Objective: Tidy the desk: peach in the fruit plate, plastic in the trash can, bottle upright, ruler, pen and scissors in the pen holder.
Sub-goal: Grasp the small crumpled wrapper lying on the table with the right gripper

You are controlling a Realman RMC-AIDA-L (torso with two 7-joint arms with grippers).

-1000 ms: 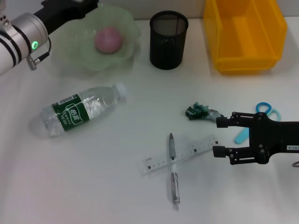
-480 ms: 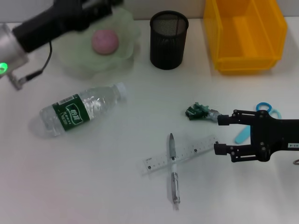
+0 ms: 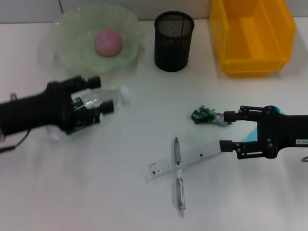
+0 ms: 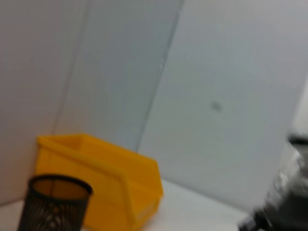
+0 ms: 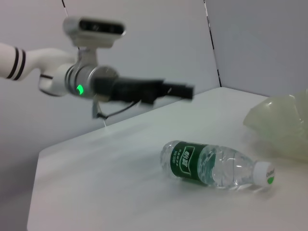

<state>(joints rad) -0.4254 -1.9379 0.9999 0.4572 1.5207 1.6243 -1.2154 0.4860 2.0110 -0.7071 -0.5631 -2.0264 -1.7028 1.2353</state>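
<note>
The left gripper [image 3: 98, 94] hangs over the lying bottle [image 3: 118, 96], with its fingers [image 3: 91, 82] spread apart and holding nothing. The bottle lies on its side on the counter [image 3: 96, 192], its long axis going from lower left to upper right in the head view, with the white cap toward the pen holder [image 3: 173, 41]. The fingers point along this axis more than across it, so I think the wrist must turn before a good grasp.

The right gripper [image 3: 226, 130] is low over the counter, its fingers [image 3: 230, 115] also apart and empty. The crumpled plastic [image 3: 204, 114] lies just beside the upper fingertip, toward the robot's left. The ruler [image 3: 186, 159] and the pen [image 3: 178, 175] cross each other nearby, the pen on top. The scissors [image 3: 274, 109] are mostly hidden behind this arm.

The peach [image 3: 108, 41] is already in the fruit plate [image 3: 65, 24]. The trash can [image 3: 252, 36] looks empty, and nothing stands out of the pen holder.
</note>
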